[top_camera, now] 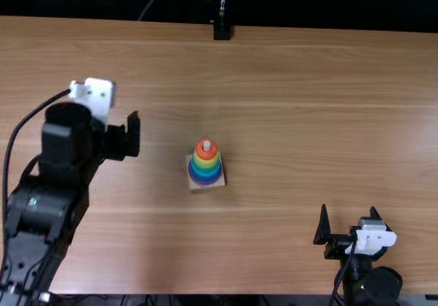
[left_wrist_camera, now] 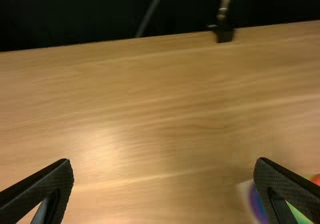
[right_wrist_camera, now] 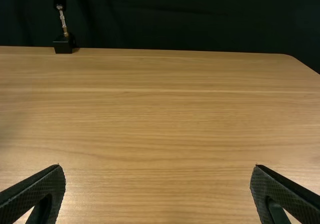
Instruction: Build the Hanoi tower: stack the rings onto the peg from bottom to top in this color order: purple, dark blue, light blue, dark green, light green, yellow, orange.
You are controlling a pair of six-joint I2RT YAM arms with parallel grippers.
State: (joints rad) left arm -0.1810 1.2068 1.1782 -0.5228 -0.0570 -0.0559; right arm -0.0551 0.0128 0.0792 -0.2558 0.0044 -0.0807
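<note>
In the top view my left gripper point(top_camera: 128, 136) hangs over the table's left part, to the left of the ring tower and apart from it. The left wrist view has my left gripper point(left_wrist_camera: 164, 184) open, its fingers wide apart with nothing between them. My right gripper point(top_camera: 349, 225) is open and empty near the table's front right; in the right wrist view the right gripper point(right_wrist_camera: 157, 189) has its fingers spread. Rings are stacked on the peg point(top_camera: 207, 145): purple point(top_camera: 207, 180) lowest, blues above, then green, yellow point(top_camera: 206, 161), and orange point(top_camera: 204, 153) on top. A square wooden base point(top_camera: 196, 187) carries them.
A black mount point(top_camera: 222, 31) with a metal rod stands at the middle of the table's far edge. Dark cloth hangs behind the wooden table point(top_camera: 308, 114). The left arm stretches along the table's left side.
</note>
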